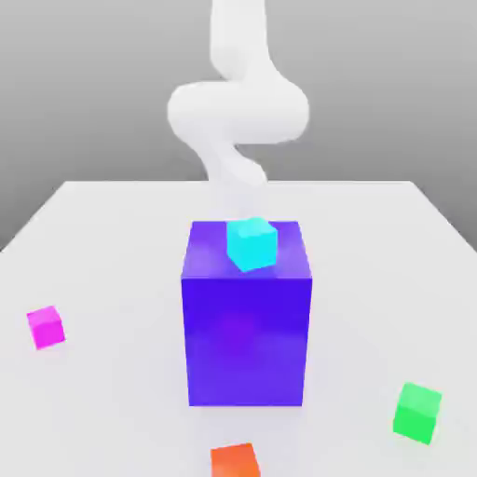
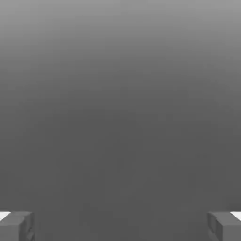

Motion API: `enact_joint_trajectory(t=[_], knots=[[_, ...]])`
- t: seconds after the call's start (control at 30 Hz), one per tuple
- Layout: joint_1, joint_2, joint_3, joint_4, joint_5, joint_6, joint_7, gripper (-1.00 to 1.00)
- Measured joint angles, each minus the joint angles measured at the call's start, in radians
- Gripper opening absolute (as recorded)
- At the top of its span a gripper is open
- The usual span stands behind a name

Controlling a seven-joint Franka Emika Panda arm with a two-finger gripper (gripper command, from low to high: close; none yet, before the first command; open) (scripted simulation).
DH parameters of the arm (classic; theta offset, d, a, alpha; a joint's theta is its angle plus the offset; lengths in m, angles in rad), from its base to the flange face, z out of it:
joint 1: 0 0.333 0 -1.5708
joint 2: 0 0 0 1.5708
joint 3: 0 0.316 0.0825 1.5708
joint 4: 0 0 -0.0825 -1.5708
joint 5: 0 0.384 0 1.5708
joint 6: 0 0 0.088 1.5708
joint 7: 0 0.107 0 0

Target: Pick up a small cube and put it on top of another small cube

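At the left of the exterior view, the small magenta cube (image 1: 46,328) lies on the table (image 1: 121,242), not stacked. The gripper (image 2: 120,228) stands wide, with nothing between its fingers. So I judge that picking, carrying and placing are all left to do.

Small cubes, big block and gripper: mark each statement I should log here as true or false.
1. The cyan cube overlaps the top of the blue block in the exterior view. True.
2. The pink cube is at the exterior view's right. False: it is at the exterior view's left.
3. The gripper is open. True.
4. The green cube is stacked on the orange cube. False: they stand apart.
5. The blue block is larger than the pink cube. True.
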Motion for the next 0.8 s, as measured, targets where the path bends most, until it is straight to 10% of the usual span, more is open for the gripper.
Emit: enact_joint_trajectory(t=[0.5,0.8], knots=[[-0.312,0.529,-0.282,-0.25,-0.061,0.311,0.047,0.0],[-0.526,0.866,-0.317,-0.365,0.216,0.503,-0.151,0.0]])
